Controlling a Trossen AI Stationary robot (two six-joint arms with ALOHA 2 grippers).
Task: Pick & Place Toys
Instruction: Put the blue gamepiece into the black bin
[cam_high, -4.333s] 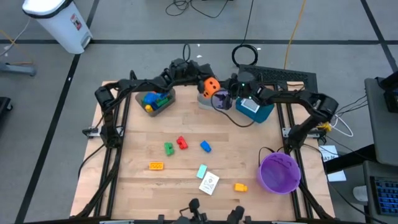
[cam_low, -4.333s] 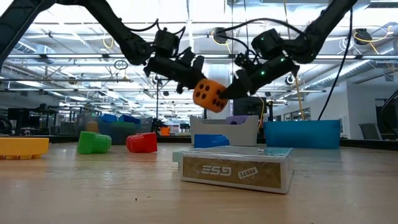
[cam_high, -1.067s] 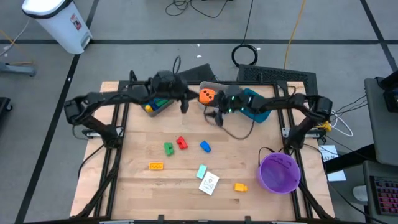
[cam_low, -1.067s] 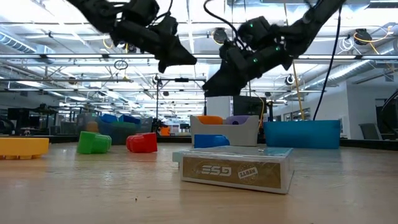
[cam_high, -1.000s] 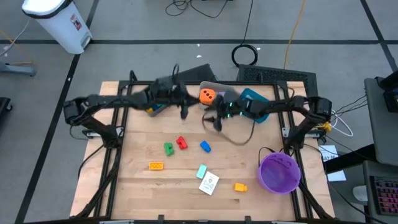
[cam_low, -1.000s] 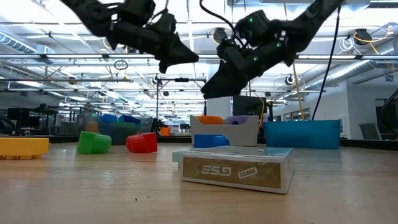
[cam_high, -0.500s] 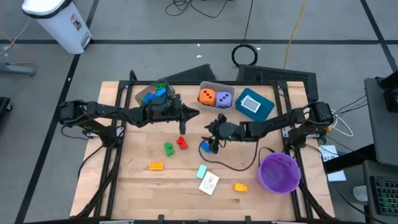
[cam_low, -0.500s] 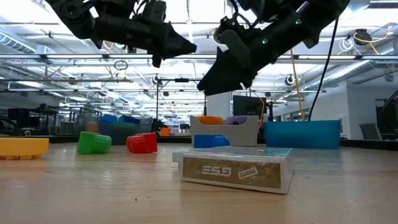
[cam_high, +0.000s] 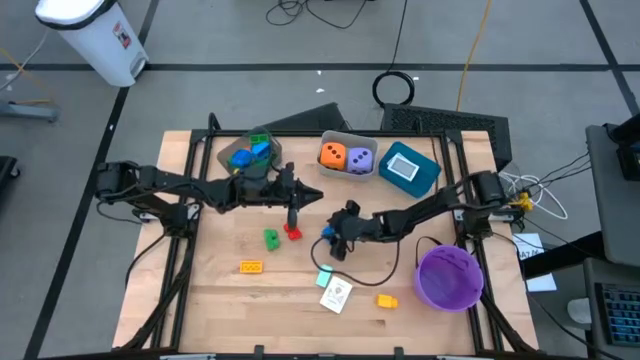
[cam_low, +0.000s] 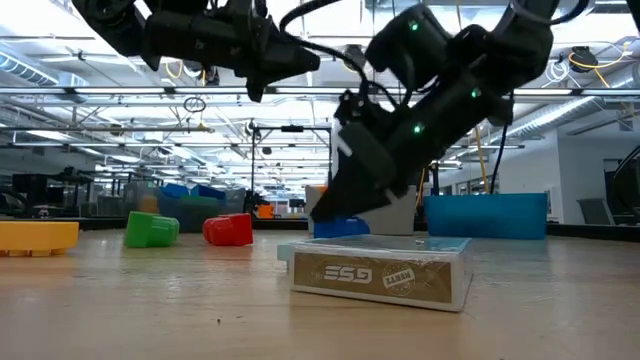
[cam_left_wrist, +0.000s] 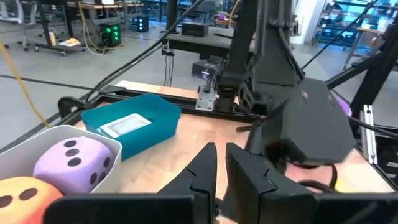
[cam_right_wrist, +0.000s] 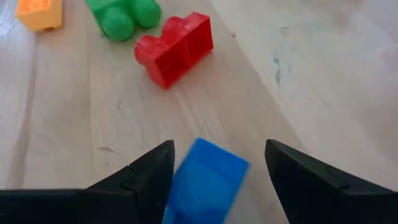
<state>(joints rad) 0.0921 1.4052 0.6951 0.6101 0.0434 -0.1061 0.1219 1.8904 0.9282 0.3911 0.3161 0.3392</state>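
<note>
Right wrist view: the right gripper (cam_right_wrist: 214, 165) hangs with fingers spread either side of the blue block (cam_right_wrist: 204, 181) at mid-table. The red block (cam_high: 293, 232) lies just left, under the left gripper (cam_high: 294, 213), fingers pressed together.

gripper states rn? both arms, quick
Left end effector: shut, empty, above the red block.
Right end effector: open, straddling the blue block, not yet gripping it.

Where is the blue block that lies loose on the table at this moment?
In the right wrist view the blue block lies between the open fingers of the right gripper, near the table's middle, with the red block as nearest neighbour.
</note>
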